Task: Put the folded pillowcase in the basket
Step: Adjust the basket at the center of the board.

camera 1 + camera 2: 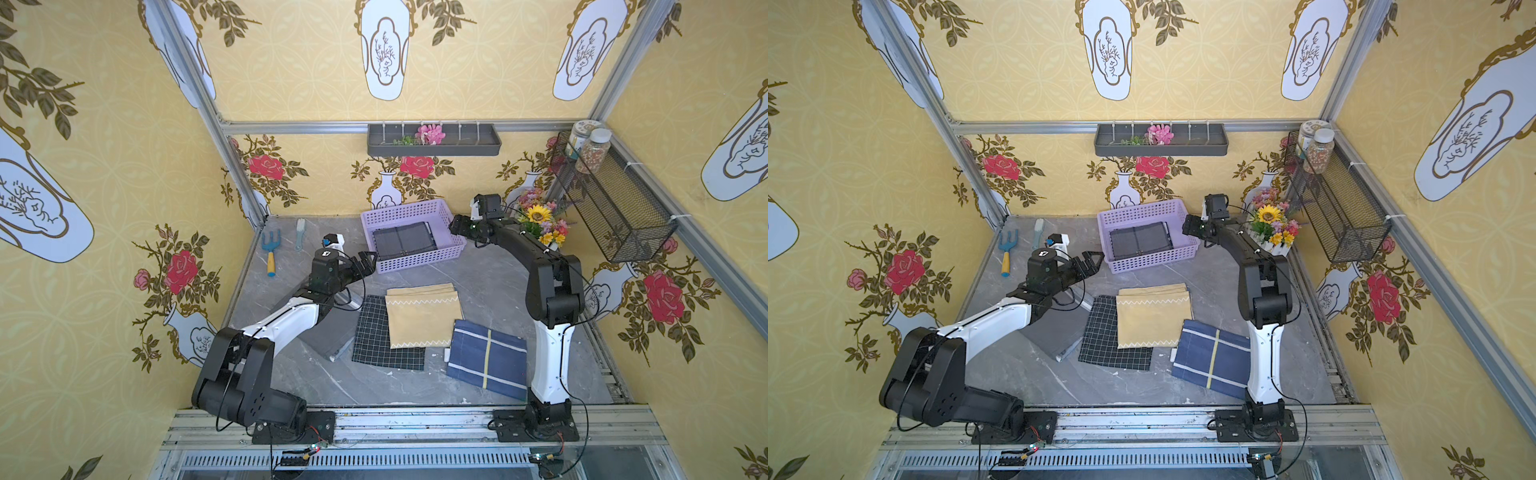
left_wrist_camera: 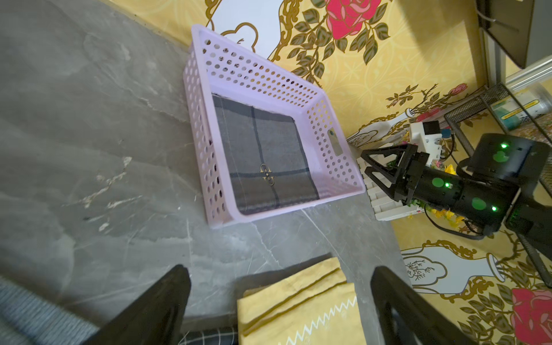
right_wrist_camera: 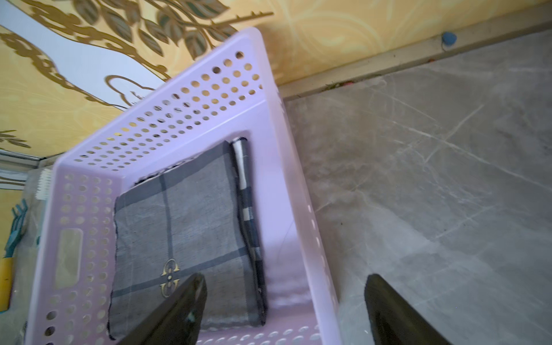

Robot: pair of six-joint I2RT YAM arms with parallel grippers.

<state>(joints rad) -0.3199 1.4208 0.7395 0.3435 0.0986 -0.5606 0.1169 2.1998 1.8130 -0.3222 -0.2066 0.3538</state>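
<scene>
The lilac basket [image 1: 405,208] [image 1: 1142,210] stands at the back of the table, seen too in the left wrist view [image 2: 263,74] and the right wrist view [image 3: 179,98]. A folded grey plaid pillowcase [image 1: 403,242] [image 1: 1140,243] [image 2: 263,155] [image 3: 179,227] lies flat on its floor. My left gripper [image 1: 368,262] [image 1: 1094,259] [image 2: 280,270] hangs open and empty just off the basket's front left corner. At the basket's right end my right gripper [image 1: 455,226] [image 1: 1187,226] [image 3: 285,277] is open too, holding nothing, its jaws near the rim.
Folded cloths lie mid-table: yellow [image 1: 422,316], black grid [image 1: 374,332], blue striped [image 1: 486,357], and grey [image 1: 328,332] under my left arm. A garden fork [image 1: 271,249] and brush [image 1: 300,232] lie back left. Flowers [image 1: 540,224] and a wire basket [image 1: 615,199] are at the right.
</scene>
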